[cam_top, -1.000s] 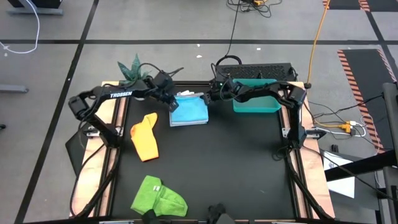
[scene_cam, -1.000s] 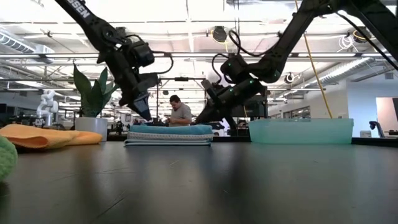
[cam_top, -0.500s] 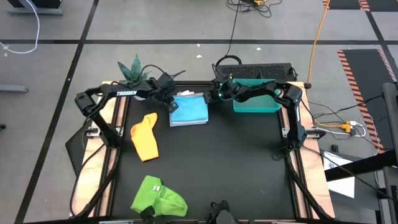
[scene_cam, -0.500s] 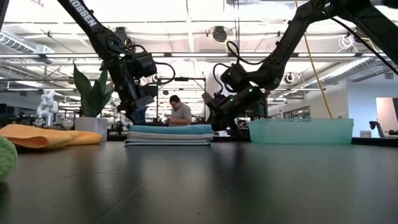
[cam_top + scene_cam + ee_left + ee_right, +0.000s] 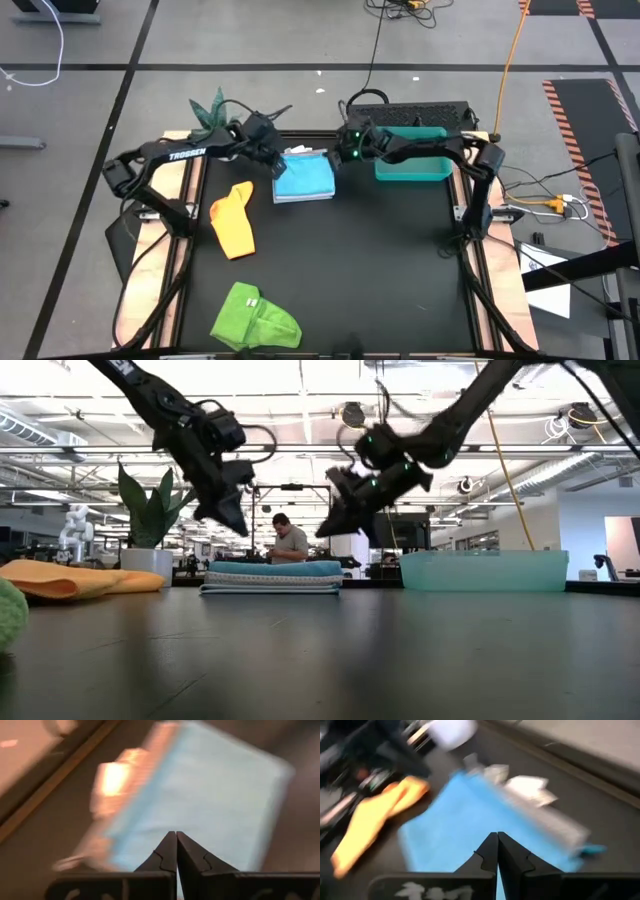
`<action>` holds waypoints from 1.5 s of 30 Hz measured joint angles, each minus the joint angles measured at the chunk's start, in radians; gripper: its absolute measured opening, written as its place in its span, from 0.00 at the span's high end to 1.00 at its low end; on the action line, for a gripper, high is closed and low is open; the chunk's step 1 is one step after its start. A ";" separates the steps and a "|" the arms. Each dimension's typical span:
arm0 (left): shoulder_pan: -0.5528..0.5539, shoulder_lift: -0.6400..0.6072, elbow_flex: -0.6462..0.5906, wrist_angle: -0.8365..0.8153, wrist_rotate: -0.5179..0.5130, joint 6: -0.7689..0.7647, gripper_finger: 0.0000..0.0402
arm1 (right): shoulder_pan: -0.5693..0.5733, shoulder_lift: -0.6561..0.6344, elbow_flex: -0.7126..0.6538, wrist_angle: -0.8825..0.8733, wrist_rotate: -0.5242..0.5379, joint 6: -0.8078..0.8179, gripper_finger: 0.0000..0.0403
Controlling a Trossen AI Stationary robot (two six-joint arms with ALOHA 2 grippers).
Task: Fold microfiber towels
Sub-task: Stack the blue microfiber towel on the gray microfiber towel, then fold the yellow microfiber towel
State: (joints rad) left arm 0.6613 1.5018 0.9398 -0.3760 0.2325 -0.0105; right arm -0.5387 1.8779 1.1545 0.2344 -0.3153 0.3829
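A stack of folded towels point(image 5: 304, 178) lies flat on the black table near its far edge, a light blue one on top and a white-grey one point(image 5: 300, 153) showing at its far side. The stack also shows in the low view point(image 5: 270, 576). My left gripper point(image 5: 274, 164) is shut and empty, above the stack's left far corner point(image 5: 235, 526). My right gripper point(image 5: 343, 153) is shut and empty, above the stack's right far corner point(image 5: 326, 530). Both wrist views look down on the blue top towel point(image 5: 200, 805) point(image 5: 470, 820). A yellow-orange towel point(image 5: 233, 218) and a lime green towel point(image 5: 255, 317) lie crumpled at the left.
A teal plastic tray point(image 5: 412, 166) stands at the far right, close to my right arm. A potted plant point(image 5: 212, 110) stands at the far left corner. Bare black table lies across the middle and right. A person shows far behind the table point(image 5: 290, 542).
Both grippers dipped down beside the stack's far corners, then rose clear above it. Both stayed shut. The stack has kept still.
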 joint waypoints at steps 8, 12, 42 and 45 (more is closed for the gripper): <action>-0.163 0.000 -0.131 0.101 0.076 -0.081 0.99 | 0.141 -0.019 -0.003 -0.177 0.083 -0.033 1.00; -0.197 0.001 -0.201 0.170 0.025 -0.133 0.99 | 0.158 -0.019 -0.051 -0.170 0.105 -0.016 1.00; -0.193 -0.312 -0.225 0.071 0.026 -0.199 0.88 | 0.223 -0.348 -0.205 -0.180 0.104 -0.008 1.00; -0.213 -0.390 -0.223 -0.080 0.003 -0.169 0.78 | 0.292 -0.417 -0.253 -0.175 0.107 0.035 1.00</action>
State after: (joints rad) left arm 0.4487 1.1114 0.7170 -0.4559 0.2358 -0.1790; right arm -0.2471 1.4610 0.9016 0.0597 -0.2081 0.4177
